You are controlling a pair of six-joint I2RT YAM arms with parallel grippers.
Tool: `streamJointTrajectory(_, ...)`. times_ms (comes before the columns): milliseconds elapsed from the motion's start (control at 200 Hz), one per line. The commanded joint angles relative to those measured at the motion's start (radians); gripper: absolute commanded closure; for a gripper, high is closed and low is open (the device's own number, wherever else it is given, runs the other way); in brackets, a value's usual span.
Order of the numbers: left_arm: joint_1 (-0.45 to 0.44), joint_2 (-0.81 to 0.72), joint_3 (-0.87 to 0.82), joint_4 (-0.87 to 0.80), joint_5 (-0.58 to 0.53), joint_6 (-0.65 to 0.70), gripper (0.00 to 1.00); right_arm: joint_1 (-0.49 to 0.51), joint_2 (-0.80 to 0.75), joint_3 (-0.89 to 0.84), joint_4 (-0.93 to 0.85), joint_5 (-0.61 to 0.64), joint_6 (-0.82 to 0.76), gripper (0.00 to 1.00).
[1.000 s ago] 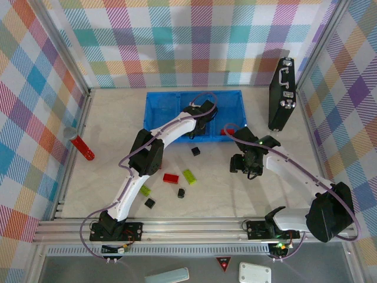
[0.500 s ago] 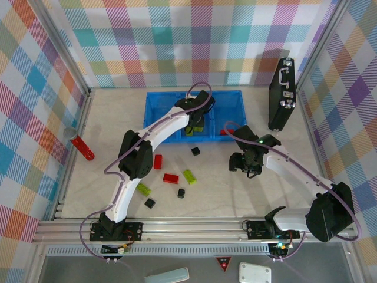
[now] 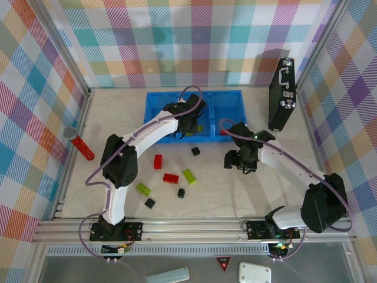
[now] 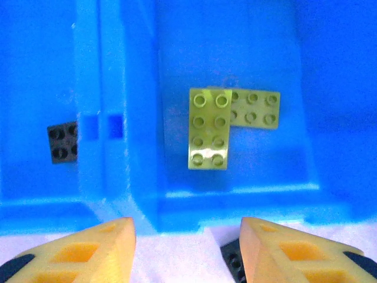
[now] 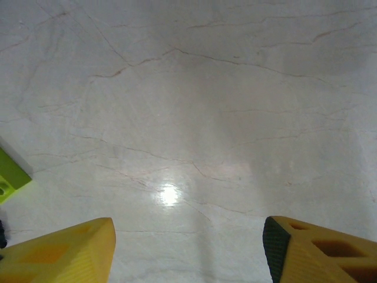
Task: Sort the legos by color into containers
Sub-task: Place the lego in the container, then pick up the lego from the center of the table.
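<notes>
A translucent blue plastic tray (image 4: 265, 47) with smooth, slightly glossy walls holds studded lime-green plastic bricks (image 4: 209, 127) that have a soft sheen. The pale, marble-veined desk (image 5: 206, 88) is smooth and polished, mirroring a bright spot of light. The fingers (image 5: 65, 253) of the right tool (image 5: 188, 242) are matt yellow plastic.

— Top camera?
— High at the six o'clock edge, looking down; blue tray (image 3: 156, 112) toward twelve o'clock.
— Wrist cameras?
— Left hangs close over that tray; right, close over tabletop (image 5: 177, 118).
</notes>
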Motion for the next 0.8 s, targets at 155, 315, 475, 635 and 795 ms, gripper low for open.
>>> streamJointTrajectory(155, 0.016, -0.181, -0.188, 0.044, 0.063, -0.019, 0.51, 0.037, 0.067, 0.069, 0.018, -0.02, -0.002, 0.32)
streamJointTrajectory(315, 0.017, -0.255, -0.326, 0.115, 0.118, -0.072, 0.52, 0.05, 0.098, 0.082, 0.027, -0.018, -0.001, 0.32)
streamJointTrajectory(475, 0.003, -0.325, -0.491, 0.276, 0.142, -0.182, 0.5, 0.053, 0.108, 0.084, 0.026, -0.009, -0.001, 0.32)
streamJointTrajectory(635, -0.042, -0.314, -0.553, 0.363, 0.062, -0.243, 0.47, 0.054, 0.103, 0.074, 0.026, -0.004, -0.001, 0.32)
streamJointTrajectory(795, -0.091, -0.253, -0.56, 0.419, -0.011, -0.29, 0.47, 0.053, 0.087, 0.058, 0.018, 0.009, 0.0, 0.32)
